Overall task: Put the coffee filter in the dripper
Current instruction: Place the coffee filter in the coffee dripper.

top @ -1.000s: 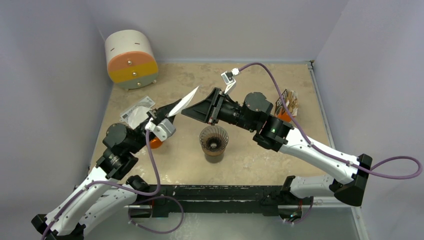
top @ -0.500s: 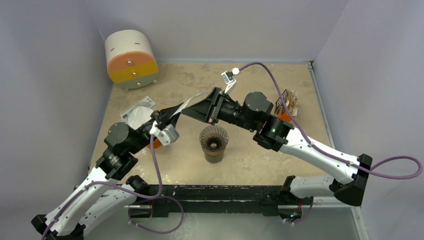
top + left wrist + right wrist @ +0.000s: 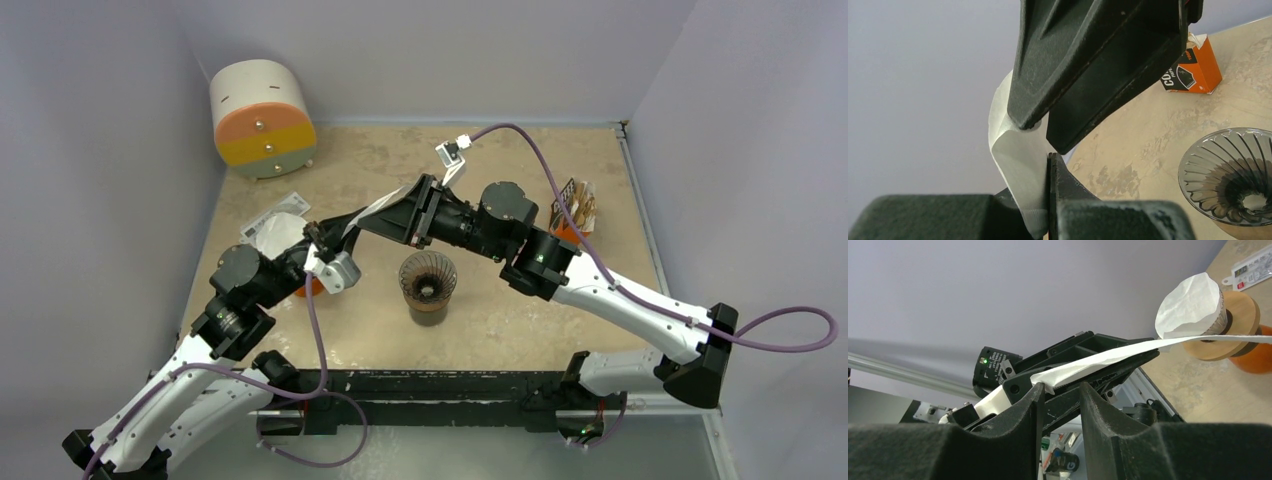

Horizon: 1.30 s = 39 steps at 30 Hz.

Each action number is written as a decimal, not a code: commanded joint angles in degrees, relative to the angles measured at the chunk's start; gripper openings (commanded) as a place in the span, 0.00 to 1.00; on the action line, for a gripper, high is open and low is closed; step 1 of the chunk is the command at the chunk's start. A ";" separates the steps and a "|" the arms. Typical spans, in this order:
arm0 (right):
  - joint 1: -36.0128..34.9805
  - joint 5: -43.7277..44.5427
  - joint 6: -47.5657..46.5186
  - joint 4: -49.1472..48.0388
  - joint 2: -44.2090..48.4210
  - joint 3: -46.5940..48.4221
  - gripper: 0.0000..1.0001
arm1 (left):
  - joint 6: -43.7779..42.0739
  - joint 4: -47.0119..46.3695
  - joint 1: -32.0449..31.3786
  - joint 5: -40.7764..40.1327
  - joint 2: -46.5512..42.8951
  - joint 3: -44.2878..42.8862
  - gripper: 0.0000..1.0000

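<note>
We see the thin, creased white paper filter (image 3: 1018,165) pinched flat by the left gripper (image 3: 320,232), up-left of the ribbed glass dripper (image 3: 428,277) at centre frame. The black right gripper (image 3: 370,222), slightly spread, straddles the filter's edge. An orange carton (image 3: 1198,67) stands at the right.

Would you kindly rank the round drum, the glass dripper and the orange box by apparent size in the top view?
1. round drum
2. glass dripper
3. orange box, partly hidden behind the right arm, so its place is less sure.

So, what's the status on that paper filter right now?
Left gripper shut on the filter. Right gripper open around its far edge. Filter held in the air, dripper empty below. Nothing in the way.
</note>
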<state>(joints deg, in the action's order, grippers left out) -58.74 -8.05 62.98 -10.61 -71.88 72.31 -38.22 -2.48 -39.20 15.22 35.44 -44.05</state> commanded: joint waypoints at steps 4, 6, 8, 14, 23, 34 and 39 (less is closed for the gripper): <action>-0.32 0.75 -0.50 -1.78 -0.06 2.31 0.35 | -0.99 -1.13 -0.22 1.07 -0.55 -0.96 0.00; -0.32 0.84 -0.49 -1.78 0.06 2.31 0.35 | -1.20 -1.05 -0.21 1.29 -0.58 -0.78 0.00; -0.29 0.93 -0.49 -1.87 0.24 2.22 0.35 | -1.60 -0.75 -0.21 1.30 -0.55 -0.69 0.00; -0.28 1.52 -0.66 -1.87 0.72 1.96 0.34 | -3.22 0.73 -0.20 1.82 -1.01 -0.51 0.00; -0.32 1.49 -0.58 -2.47 0.86 1.86 0.31 | -3.36 1.81 -0.21 4.10 -1.30 -0.49 0.00; -0.28 0.62 -0.73 -3.34 0.43 2.48 0.10 | -2.63 2.04 -0.26 4.99 -1.09 -0.25 0.00; -0.32 -0.23 -0.75 -4.42 0.29 2.32 0.00 | -2.19 2.13 -0.23 4.99 -1.23 -0.07 0.00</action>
<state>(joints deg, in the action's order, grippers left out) -58.83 -8.14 62.96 -10.81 -72.12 72.31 -40.29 0.60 -39.20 18.76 34.44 -44.05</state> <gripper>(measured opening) 0.008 0.002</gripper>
